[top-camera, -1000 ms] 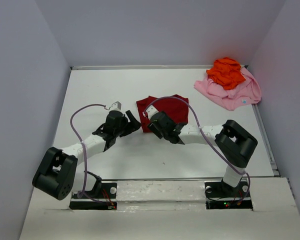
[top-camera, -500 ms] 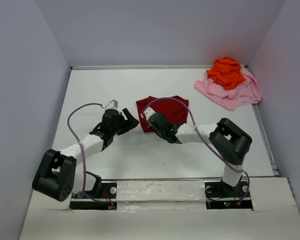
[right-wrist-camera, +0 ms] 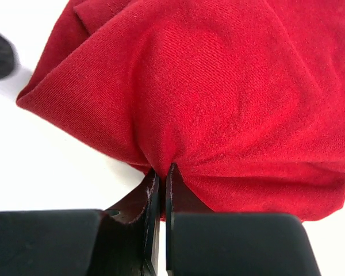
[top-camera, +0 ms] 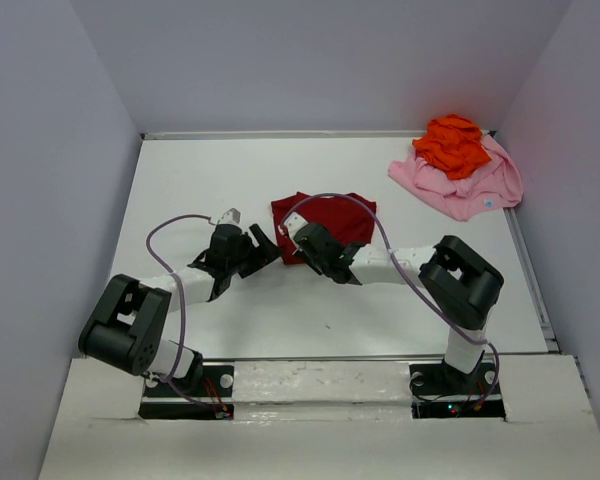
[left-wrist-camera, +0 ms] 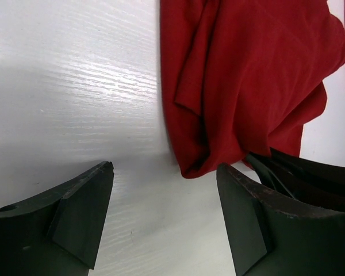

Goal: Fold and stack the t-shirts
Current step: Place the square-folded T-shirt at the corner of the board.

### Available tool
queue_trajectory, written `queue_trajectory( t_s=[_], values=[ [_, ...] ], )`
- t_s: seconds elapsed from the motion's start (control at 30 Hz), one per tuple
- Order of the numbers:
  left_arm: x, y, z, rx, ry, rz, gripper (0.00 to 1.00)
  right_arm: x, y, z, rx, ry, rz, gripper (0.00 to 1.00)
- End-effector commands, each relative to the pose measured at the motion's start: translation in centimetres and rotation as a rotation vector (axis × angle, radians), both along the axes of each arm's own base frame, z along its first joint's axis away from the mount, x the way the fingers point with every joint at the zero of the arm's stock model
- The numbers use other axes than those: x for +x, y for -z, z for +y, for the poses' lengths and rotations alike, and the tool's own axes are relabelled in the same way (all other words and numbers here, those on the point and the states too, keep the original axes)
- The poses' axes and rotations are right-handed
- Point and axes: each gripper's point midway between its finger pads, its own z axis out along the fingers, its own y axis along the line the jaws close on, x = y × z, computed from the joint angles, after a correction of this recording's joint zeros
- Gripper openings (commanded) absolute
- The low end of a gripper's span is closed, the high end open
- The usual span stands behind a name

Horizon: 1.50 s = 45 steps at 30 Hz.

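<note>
While the right pincer (right-wrist-camera: 161, 174) stands pressed together on a bunched fold at the near edge of the dark red shirt (top-camera: 332, 214), the left pincer (left-wrist-camera: 164, 168) hovers with its 2 fingers (left-wrist-camera: 75, 218) wide apart over the bare white surface (top-camera: 200, 180), holding nothing. The dark red shirt lies crumpled at the centre of the overhead frame, on the surface where the tips of the 2 arms meet. In the left wrist view its lower corner sits just beside the finger at lower right of the frame; whether cloth and finger touch cannot be told. In the right wrist view the red cloth fills most of the upper frame, its creases fanning out from the pinch point at bottom centre. At upper right of the overhead frame, well apart from the red one, the orange shirt (top-camera: 450, 143) lies heaped on top of the pink shirt (top-camera: 472, 188), which is spread out in the far right corner of the surface.
</note>
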Motion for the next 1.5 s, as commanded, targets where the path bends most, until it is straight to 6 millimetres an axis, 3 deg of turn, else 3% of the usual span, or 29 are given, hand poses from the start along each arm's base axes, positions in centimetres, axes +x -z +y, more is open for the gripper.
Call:
queue_trajectory(
  t_s=[0.0,0.33,0.57,0.83,1.47],
  values=[
    [1.3,-1.7,-1.0,-0.083,0.004,-0.075,0.82,0.4,-2.3,1.6,0.038,-0.032,-0.018,0.0],
    [2.9,-2.2,-2.2,-0.147,0.005,-0.112,0.82,0.3,-3.7,1.7,0.042,-0.044,-0.02,0.0],
    [3.4,-0.3,-3.3,-0.179,0.024,-0.054,0.83,0.8,-4.7,1.3,0.064,-0.035,-0.015,0.0],
    [4.0,0.0,-3.5,-0.175,0.03,-0.064,0.82,0.8,-5.7,1.4,0.077,-0.033,-0.017,0.0],
    [3.3,-0.1,-3.4,-0.157,0.046,-0.062,0.82,2.2,-8.9,1.2,0.099,0.002,-0.057,0.0]
  ],
)
